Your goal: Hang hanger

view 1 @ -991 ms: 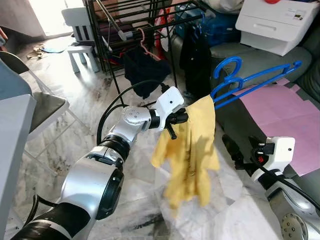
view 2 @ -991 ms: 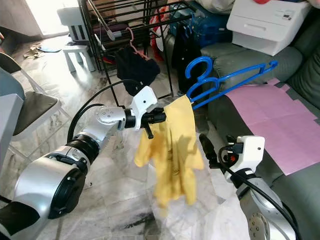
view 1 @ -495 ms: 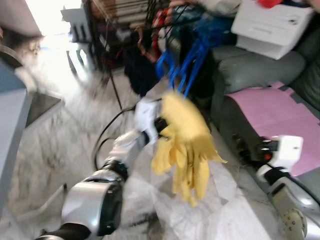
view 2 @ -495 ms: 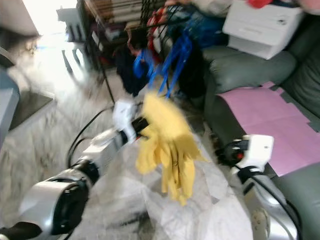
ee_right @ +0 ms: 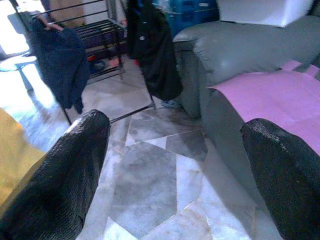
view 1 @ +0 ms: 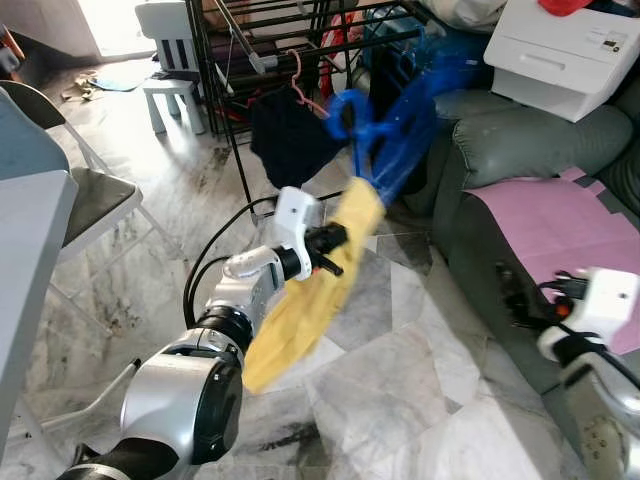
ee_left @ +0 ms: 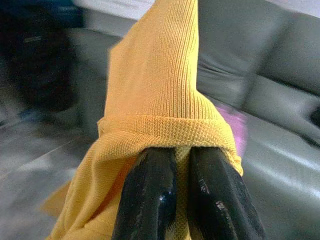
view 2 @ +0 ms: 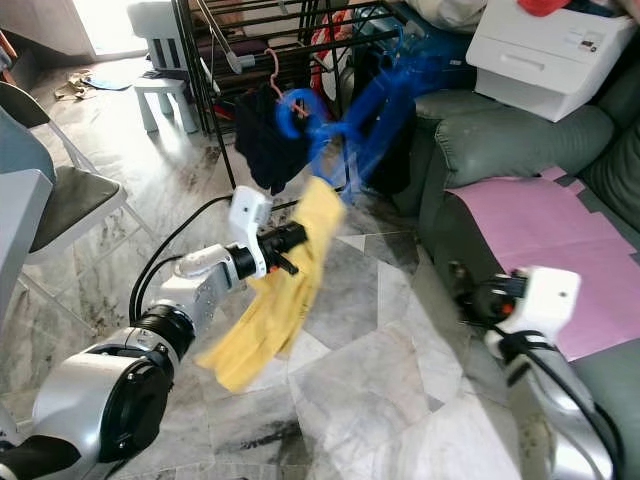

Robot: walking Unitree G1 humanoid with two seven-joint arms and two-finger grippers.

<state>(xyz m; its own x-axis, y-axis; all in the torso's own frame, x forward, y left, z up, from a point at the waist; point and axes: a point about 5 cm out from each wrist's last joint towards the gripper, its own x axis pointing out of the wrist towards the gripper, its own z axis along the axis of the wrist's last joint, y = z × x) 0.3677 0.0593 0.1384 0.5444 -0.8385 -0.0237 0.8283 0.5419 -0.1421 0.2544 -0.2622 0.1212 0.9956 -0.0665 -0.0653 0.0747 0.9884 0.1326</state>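
My left gripper (view 1: 335,240) is shut on a yellow knit garment (view 1: 305,300) that hangs on a blue hanger (view 1: 385,135). The hanger is blurred and sticks up toward the black drying rack (view 1: 235,70). The garment trails down and to the left below the arm. In the left wrist view the two black fingers (ee_left: 150,200) pinch the yellow cloth (ee_left: 160,95). My right gripper (view 1: 515,295) is low at the right, by the grey sofa, open with nothing between its fingers (ee_right: 60,170).
The rack holds a dark garment (view 1: 290,140) on a pink hanger (view 1: 298,85). A grey sofa (view 1: 520,140) with a pink sheet (view 1: 560,220) stands at the right, with a white box (view 1: 565,50) on top. A chair (view 1: 80,200) and a white stool (view 1: 170,60) are at the left. The floor is marble.
The camera has shifted. My left arm has swung the hanger and yellow garment left, up toward the rack; the cloth now streams down-left. The right gripper stays low.
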